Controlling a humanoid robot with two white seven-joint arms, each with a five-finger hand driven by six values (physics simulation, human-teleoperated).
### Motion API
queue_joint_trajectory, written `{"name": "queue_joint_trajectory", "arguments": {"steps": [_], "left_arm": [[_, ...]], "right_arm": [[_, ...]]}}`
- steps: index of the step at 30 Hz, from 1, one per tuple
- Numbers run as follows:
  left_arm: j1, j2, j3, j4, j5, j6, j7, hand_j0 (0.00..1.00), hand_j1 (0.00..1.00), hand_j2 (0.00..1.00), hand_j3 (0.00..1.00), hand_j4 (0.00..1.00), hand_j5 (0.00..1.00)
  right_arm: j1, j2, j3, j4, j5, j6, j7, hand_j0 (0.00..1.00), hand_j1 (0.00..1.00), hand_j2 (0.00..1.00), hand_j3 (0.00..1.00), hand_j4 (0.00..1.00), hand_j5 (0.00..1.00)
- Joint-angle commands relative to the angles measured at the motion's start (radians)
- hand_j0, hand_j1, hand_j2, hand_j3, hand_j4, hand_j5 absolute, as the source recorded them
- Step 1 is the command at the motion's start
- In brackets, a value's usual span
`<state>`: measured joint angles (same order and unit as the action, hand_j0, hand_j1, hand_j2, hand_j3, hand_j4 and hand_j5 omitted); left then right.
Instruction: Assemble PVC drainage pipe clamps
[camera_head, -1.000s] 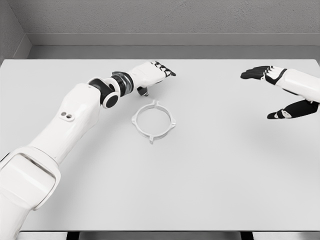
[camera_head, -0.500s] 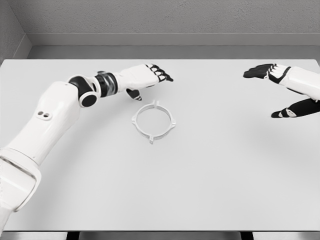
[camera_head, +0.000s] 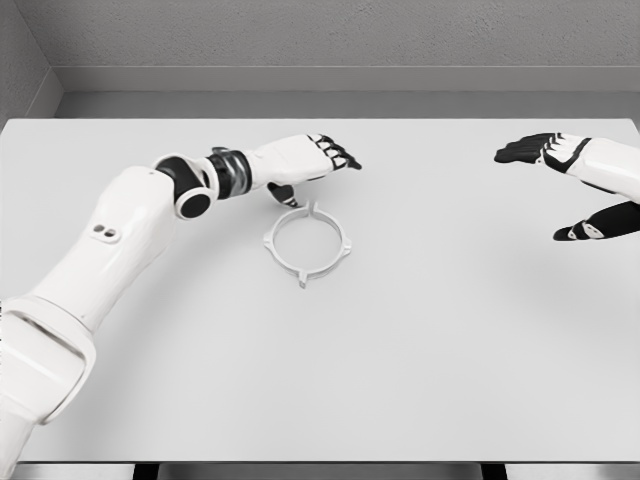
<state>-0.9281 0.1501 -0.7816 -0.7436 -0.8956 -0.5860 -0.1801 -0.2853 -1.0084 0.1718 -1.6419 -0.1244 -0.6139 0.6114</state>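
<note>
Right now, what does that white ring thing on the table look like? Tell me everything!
The clamp ring is a thin white hoop that looks like plastic, with small tabs sticking out around its rim. You can see the table through its open middle. It lies flat, a bit left of the table's center. The left hand is just behind it, with the thumb near its back tab; whether they touch is unclear. Nothing holds it.

No readable text, labels, brands, numbers or signs on any surface in view.
</note>
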Motion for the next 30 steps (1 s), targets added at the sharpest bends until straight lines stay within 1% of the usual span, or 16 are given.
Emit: {"name": "queue_joint_trajectory", "arguments": {"steps": [1, 25, 27, 30], "left_arm": [[0.000, -0.009, 0.002, 0.000, 0.006, 0.002, 0.001, 1.00, 1.00, 1.00, 1.00, 1.00, 1.00], [-0.002, -0.021, 0.002, 0.000, 0.014, 0.000, 0.001, 1.00, 1.00, 1.00, 1.00, 1.00, 1.00], [-0.002, -0.021, 0.002, 0.000, 0.015, 0.000, 0.001, 1.00, 1.00, 1.00, 1.00, 1.00, 1.00], [-0.005, -0.011, 0.013, 0.000, 0.018, 0.002, 0.001, 1.00, 1.00, 1.00, 1.00, 1.00, 1.00]], "right_arm": [[0.000, -0.009, 0.000, -0.009, -0.008, 0.003, -0.001, 1.00, 1.00, 1.00, 1.00, 1.00, 1.00], [0.000, -0.010, -0.002, -0.023, -0.009, 0.003, -0.001, 1.00, 1.00, 1.00, 1.00, 1.00, 1.00], [0.000, -0.024, -0.003, -0.023, -0.009, 0.003, -0.001, 1.00, 1.00, 1.00, 1.00, 1.00, 1.00], [0.000, -0.024, -0.003, -0.023, -0.009, 0.003, -0.001, 1.00, 1.00, 1.00, 1.00, 1.00, 1.00]]}}
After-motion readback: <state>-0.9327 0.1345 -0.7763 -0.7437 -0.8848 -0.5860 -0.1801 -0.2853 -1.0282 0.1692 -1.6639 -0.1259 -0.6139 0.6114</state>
